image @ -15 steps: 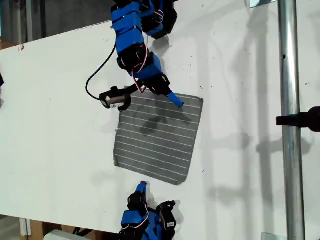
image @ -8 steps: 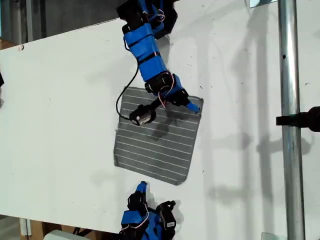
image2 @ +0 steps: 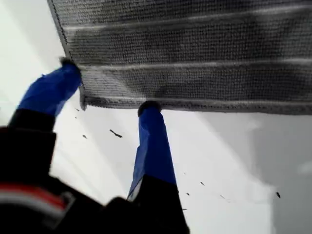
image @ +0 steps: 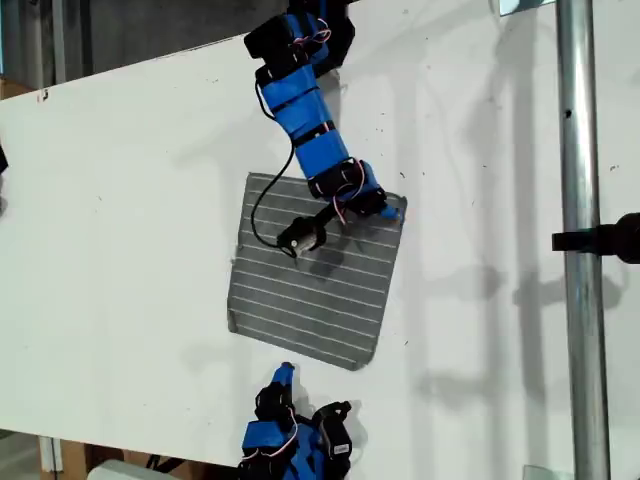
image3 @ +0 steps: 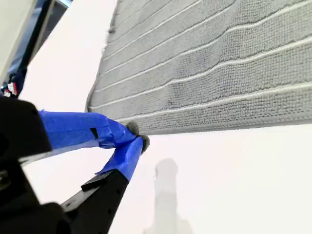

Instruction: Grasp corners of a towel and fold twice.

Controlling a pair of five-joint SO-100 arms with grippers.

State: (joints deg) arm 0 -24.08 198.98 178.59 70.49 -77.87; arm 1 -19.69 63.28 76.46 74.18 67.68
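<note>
white tabletop (image: 120, 200) is seen from above, with the towel (image: 315, 270) lying flat near its middle in the exterior view. my first gripper (image2: 105, 95) is set at the towel's upper right corner (image: 398, 203) in that view, its blue fingers (image2: 151, 141) spread apart at the hem, nothing clamped. my second gripper (image3: 134, 138) is closed and empty just off the towel's near edge.

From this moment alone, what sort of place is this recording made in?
Probably a lab or workshop bench set up for robot trials: a bare white table, two small blue arms, a metal pole at the exterior view's right, and one grey towel.
</note>
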